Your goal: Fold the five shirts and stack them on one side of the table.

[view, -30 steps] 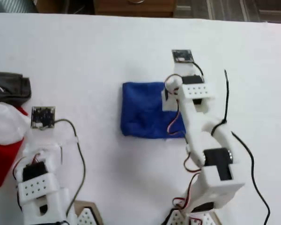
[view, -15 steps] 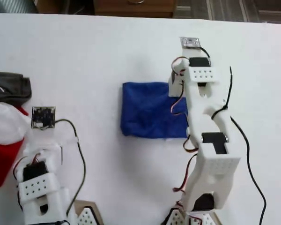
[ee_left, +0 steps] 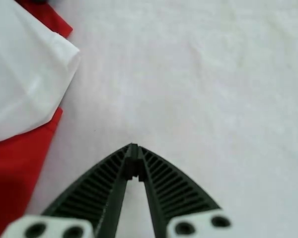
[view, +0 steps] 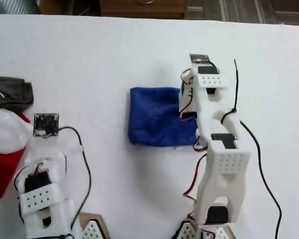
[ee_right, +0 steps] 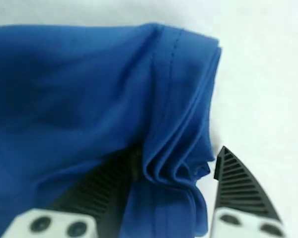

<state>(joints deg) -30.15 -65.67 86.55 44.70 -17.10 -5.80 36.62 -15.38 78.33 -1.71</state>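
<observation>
A folded blue shirt [view: 157,117] lies at the middle of the white table. My right arm [view: 217,149] stretches along the shirt's right edge. In the right wrist view my right gripper [ee_right: 176,166] is open, and the stacked folds of the blue shirt [ee_right: 89,89] bunch up between its jaws. A red and white shirt [view: 2,149] and a dark grey one [view: 10,92] lie at the table's left edge. Just beside the red and white shirt [ee_left: 25,99], my left gripper [ee_left: 134,153] is shut over bare table with nothing in it.
The white table [view: 89,55] has free room at the back and between the two arms. Cables loop off both arms near the front edge. A wooden cabinet [view: 142,7] stands beyond the far edge.
My right arm swung right and stretched farther out, then drew back a little to the blue shirt's right edge. The left arm has kept still.
</observation>
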